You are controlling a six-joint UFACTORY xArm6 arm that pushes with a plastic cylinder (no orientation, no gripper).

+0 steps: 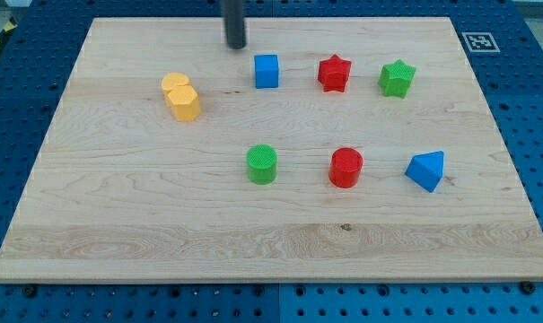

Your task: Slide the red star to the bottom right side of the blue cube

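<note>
Blue cube nearest my tip; red star (334, 73) sits right of blue cube (267, 71), untouched; my tip (236, 45), bare, up-left of cube, must circle above star, push down-left.

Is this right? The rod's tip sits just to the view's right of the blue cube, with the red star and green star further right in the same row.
Not quite. In the camera view, my tip sits to the view's upper left of the blue cube, not its right. The rest holds: the red star and green star lie further right in that row.
</note>
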